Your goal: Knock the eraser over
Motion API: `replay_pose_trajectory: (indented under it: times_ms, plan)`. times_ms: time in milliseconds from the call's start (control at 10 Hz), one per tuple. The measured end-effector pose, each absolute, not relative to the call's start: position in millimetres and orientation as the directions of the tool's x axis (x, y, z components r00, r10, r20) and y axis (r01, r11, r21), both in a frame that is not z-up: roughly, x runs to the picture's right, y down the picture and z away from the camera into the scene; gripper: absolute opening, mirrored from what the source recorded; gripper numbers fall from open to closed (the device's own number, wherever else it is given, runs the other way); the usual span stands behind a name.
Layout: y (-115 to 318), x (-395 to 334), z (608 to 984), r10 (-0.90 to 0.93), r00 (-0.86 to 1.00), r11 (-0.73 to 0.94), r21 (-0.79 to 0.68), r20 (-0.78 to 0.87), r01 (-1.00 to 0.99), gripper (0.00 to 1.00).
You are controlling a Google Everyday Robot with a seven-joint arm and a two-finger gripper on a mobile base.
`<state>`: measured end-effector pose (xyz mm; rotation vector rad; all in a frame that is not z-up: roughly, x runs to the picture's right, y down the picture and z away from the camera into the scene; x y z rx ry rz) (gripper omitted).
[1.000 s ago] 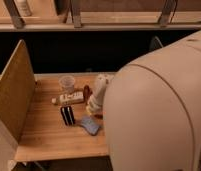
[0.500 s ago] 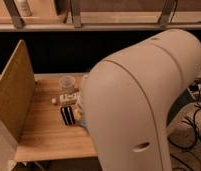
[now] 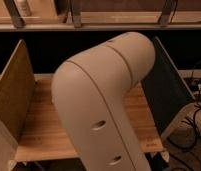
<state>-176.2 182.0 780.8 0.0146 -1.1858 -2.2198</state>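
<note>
Middle of the view filled by one bulky beige robot arm (image 3: 101, 107), bent at the elbow and reaching out over the pale wooden tabletop (image 3: 41, 127). Gripper not visible anywhere, hidden behind or beyond that arm; no telling how wide the jaws stand or whether anything is held. Small dark striped eraser also out of sight, presumably somewhere on the tabletop behind the arm, so no saying which way it lies from the jaws nor how its long axis runs. Only one arm on this rig, so no question of which is nearer.

Counted: one arm, one tabletop, two upright side panels, a tan one (image 3: 14, 85) at the left edge and a dark one (image 3: 166, 87) at the right edge. Bare wood showing along the near edge and near the left edge. Knock-over probably at hand, but not confirmable.
</note>
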Motion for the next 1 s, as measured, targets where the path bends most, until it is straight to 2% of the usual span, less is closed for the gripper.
replay_pose_trajectory:
  times_ms: [100, 300, 500, 700, 1000]
  plan:
    - [172, -184, 788, -0.517, -0.824, -0.446, 0.749, 0.232, 0.49, 0.0]
    - [123, -190, 803, -0.547, -0.828, -0.555, 0.686, 0.125, 0.47, 0.0]
    - [62, -164, 803, -0.594, -0.803, -0.642, 0.575, 0.044, 0.507, 0.0]
    - [24, -122, 792, -0.66, -0.751, -0.655, 0.476, 0.016, 0.587, 0.0]
    - [13, -109, 785, -0.689, -0.725, -0.645, 0.45, 0.006, 0.617, 0.0]
